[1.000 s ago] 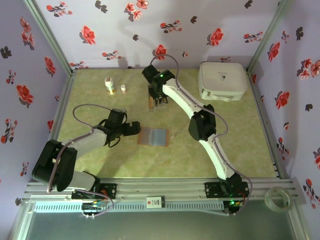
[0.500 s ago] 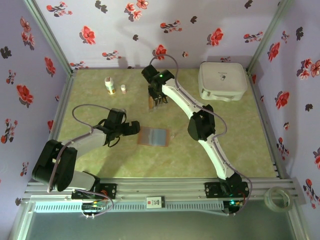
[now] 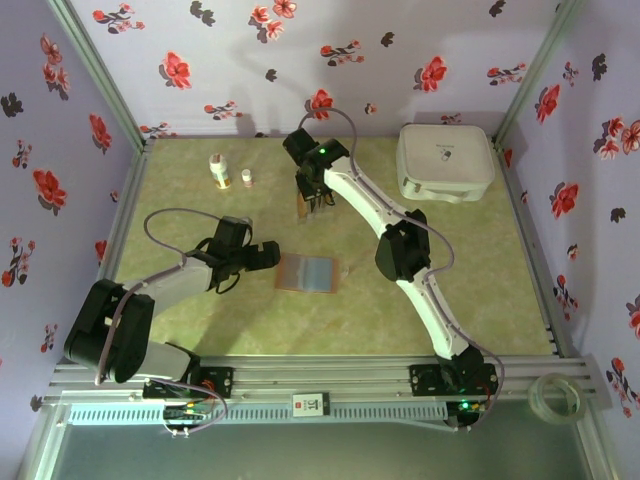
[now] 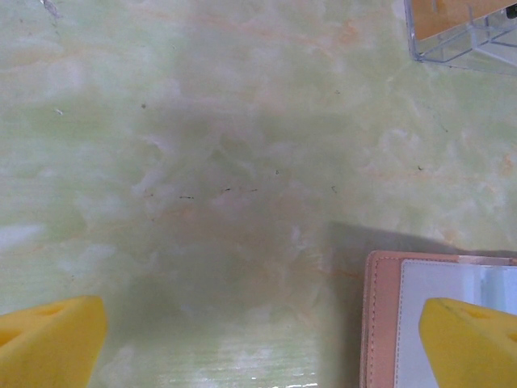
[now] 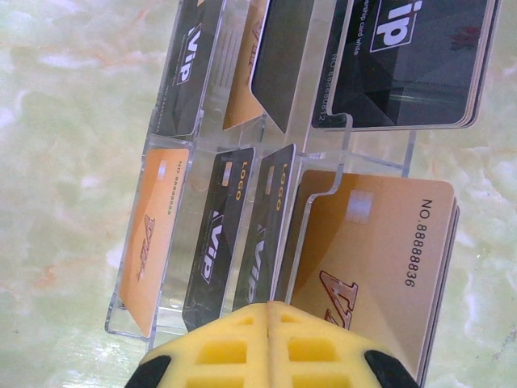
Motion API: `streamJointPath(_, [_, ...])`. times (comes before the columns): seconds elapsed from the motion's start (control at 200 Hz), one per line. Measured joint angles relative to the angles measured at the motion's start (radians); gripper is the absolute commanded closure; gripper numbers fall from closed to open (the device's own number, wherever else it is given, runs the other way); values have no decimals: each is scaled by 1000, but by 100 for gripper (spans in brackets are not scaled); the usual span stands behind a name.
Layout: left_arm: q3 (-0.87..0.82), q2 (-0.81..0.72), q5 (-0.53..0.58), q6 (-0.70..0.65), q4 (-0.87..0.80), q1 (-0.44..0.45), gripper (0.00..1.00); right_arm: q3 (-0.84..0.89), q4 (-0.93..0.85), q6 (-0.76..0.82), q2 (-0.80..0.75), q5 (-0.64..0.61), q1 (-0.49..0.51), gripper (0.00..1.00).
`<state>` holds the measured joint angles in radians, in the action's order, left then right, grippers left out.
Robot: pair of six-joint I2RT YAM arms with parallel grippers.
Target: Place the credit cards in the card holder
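Note:
The card holder (image 3: 307, 272) lies open and flat mid-table, reddish-brown with a grey-blue lining (image 4: 386, 323). My left gripper (image 3: 262, 256) is open at its left edge, and one yellow finger (image 4: 472, 343) hangs over the lining. Farther back, the credit cards stand in a clear slotted rack (image 3: 310, 205). They are black VIP cards (image 5: 216, 234) and gold ones (image 5: 380, 259). My right gripper (image 5: 269, 311) is directly above the rack. Its yellow fingers are pressed together on the top edge of a black credit card (image 5: 271, 226), which is still in its slot.
A large white rounded case (image 3: 445, 162) sits at the back right. Two small bottles (image 3: 219, 170) stand at the back left. A corner of the clear rack (image 4: 460, 32) appears in the left wrist view. Flowered walls and metal rails enclose the green marbled table.
My right gripper's fingers have closed together over the rack. The left arm and the card holder have not moved.

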<state>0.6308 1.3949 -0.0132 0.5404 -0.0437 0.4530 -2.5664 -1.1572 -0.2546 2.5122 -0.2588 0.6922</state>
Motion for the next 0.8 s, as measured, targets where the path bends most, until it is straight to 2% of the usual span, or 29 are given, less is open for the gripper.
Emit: streamJointPath(0.8, [0,0,0,0,-2,0,0,9,7,0,-101,51,0,100])
